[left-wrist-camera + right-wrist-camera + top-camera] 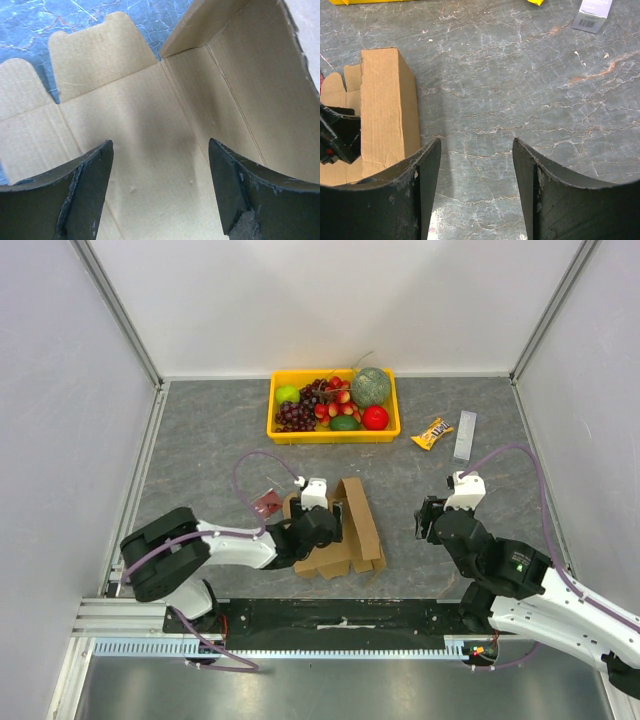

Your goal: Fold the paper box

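Brown cardboard paper box (125,110) lies directly under left gripper (160,145), jaws spread, empty; right gripper (476,142), likewise spread and empty, stands farther off.

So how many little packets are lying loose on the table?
3: a yellow packet right of the fruit tray, a pale strip packet just right of that, and a dark-red packet left of the paper box. Others could hide under it.

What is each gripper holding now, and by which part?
Nothing is held. The left gripper stands open over a flat panel of the paper box, with no flap between its jaws. The right gripper is open above the table.
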Controlling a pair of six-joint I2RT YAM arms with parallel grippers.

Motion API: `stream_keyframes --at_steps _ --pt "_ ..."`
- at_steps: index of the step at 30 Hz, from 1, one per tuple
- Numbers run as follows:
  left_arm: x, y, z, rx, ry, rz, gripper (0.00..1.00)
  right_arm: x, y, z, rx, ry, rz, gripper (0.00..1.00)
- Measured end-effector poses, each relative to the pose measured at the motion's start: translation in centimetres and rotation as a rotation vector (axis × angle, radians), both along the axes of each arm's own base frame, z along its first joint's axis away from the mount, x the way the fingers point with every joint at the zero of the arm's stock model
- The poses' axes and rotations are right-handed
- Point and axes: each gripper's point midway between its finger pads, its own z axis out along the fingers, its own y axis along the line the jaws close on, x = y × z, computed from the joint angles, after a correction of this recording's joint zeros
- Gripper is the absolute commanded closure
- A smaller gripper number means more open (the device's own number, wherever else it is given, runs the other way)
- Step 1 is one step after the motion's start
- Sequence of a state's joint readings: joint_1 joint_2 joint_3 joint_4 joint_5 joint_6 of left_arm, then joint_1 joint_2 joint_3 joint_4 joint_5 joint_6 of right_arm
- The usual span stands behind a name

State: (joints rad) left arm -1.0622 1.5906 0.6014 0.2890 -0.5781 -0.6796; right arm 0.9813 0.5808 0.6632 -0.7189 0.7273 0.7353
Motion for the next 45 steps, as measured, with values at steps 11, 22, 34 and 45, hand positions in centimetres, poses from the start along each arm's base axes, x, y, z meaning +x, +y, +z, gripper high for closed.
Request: stream_keyframes --at_steps 11,22,34,45 --pt "-2.2 2.6 6.7 -0.13 -0.08 -0.062 0.45 0.0 0.0 0.1 0.0 -0.002 0.002 0.33" --pt "-7.6 5.1 0.1 -0.059 0.072 -0.237 0.98 0.0 0.3 0.0 0.008 0.001 0.011 0.34" --pt "-10.0 0.6 -1.1 -0.08 0.109 -0.385 0.98 0.0 0.4 0.0 0.011 0.001 0.013 0.34" --pt "-9.6 -7.6 -0.9 -0.121 0.119 -0.477 0.98 0.0 0.3 -0.3 0.006 0.004 0.013 0.34"
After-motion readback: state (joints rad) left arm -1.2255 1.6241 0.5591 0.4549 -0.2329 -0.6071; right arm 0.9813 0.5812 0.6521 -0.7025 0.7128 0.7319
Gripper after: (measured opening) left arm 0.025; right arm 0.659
